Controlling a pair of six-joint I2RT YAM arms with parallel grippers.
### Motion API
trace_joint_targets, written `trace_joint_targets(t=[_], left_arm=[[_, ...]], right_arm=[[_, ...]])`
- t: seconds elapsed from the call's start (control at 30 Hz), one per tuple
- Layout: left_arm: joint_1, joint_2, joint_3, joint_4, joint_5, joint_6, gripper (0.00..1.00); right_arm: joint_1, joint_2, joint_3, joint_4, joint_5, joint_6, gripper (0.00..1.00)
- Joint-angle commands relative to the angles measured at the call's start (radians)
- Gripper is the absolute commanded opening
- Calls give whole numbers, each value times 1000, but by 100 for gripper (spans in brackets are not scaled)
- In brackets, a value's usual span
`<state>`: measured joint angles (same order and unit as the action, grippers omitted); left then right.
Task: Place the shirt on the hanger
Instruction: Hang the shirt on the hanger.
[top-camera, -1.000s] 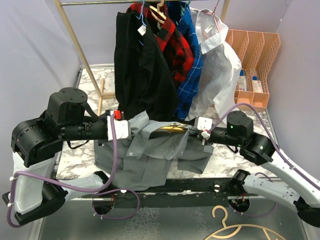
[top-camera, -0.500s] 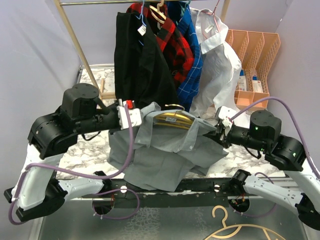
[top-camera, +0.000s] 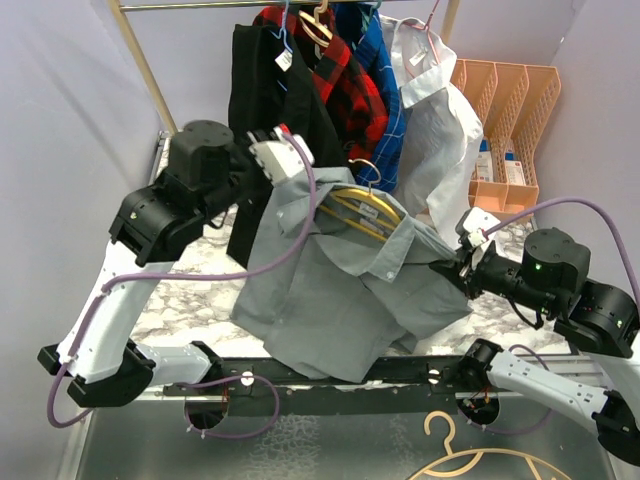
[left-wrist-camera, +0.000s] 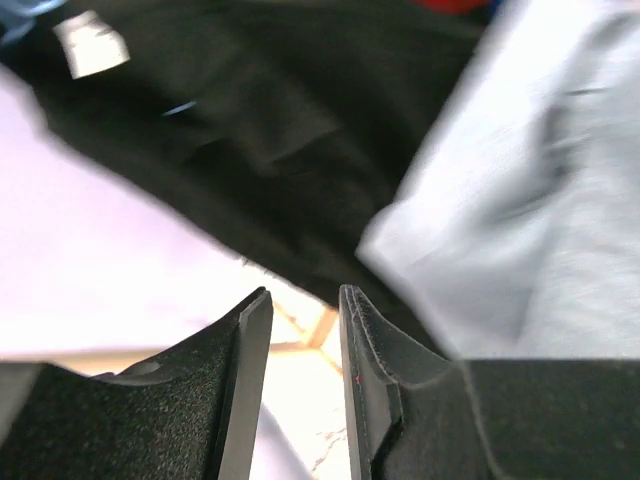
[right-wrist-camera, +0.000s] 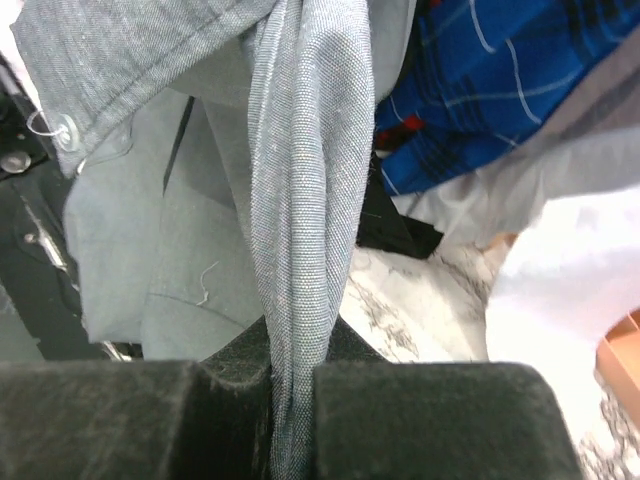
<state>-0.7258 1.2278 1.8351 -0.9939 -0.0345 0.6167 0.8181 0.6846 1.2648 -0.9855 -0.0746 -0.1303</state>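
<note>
We see the shirt (top-camera: 340, 290) hanging in the air above the table (top-camera: 185, 295), stretched between the two arms. The hanger (top-camera: 362, 212) sits tilted inside its open collar, and its hook pokes out at the top. The right gripper (top-camera: 450, 266) is clamped on a bunched fold at the shirt's right edge. In the right wrist view, that fold runs straight down between the closed fingers (right-wrist-camera: 150, 420).

The left gripper (top-camera: 288, 160) is raised high at the shirt's other shoulder, just in front of the black garment (top-camera: 275, 110) on the rack. In the left wrist view its fingers (left-wrist-camera: 245, 380) stand a narrow gap apart, and we see no cloth between them. The grey fabric lies blurred just beyond the right-hand finger. From above we cannot tell how that shoulder is held up. A white shirt (top-camera: 440, 140) hangs behind, near the right arm.
</note>
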Motion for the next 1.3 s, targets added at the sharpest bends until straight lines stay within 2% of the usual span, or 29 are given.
trace_joint_targets(t=[0.0, 0.2, 0.3, 0.37, 0.47, 0.5, 0.57, 0.6, 0.7, 0.77, 0.9, 0.97, 1.03, 1.1, 1.13, 1.27], left_arm=[[67, -12, 98, 129, -202, -38, 37], [78, -40, 91, 126, -149, -72, 37], [97, -49, 67, 170, -230, -52, 38], [123, -51, 33, 263, -363, -41, 38], [296, -6, 42, 456, -599, -86, 37], [368, -2, 55, 492, -610, -129, 37], [454, -1, 93, 496, -604, -258, 37], [490, 5, 121, 461, -563, -324, 37], [621, 12, 124, 323, -242, -473, 37], [635, -10, 34, 288, -47, -470, 36], [641, -34, -53, 150, 395, -299, 32], [641, -2, 6, -6, 629, -186, 33], [642, 64, 128, -219, 837, -16, 35], [642, 158, 323, -420, 925, 77, 35], [642, 179, 360, -433, 922, 64, 35], [622, 172, 298, -434, 981, 73, 36]], right_arm=[[-4, -4, -12, -30, 89, 14, 1], [-4, 3, -71, 56, 88, 40, 1], [-4, -10, -105, 136, 92, 60, 1], [-4, -27, -139, 211, 97, 78, 1], [-4, -34, -188, 353, 93, 139, 1], [-4, -30, -192, 387, 88, 173, 1], [-4, -19, -197, 463, -41, 197, 1], [-4, -13, -195, 490, -139, 196, 1], [-4, 30, -114, 421, -403, 98, 1], [-4, 67, -43, 289, -454, 8, 1], [-4, 117, 18, -16, -530, -177, 1], [-4, 107, 18, -105, -481, -243, 1], [-4, 68, 9, -121, -415, -289, 1], [-4, 24, 5, -127, -373, -338, 1], [-4, 2, -1, -125, -347, -356, 1], [-3, -42, -8, -141, -269, -402, 1]])
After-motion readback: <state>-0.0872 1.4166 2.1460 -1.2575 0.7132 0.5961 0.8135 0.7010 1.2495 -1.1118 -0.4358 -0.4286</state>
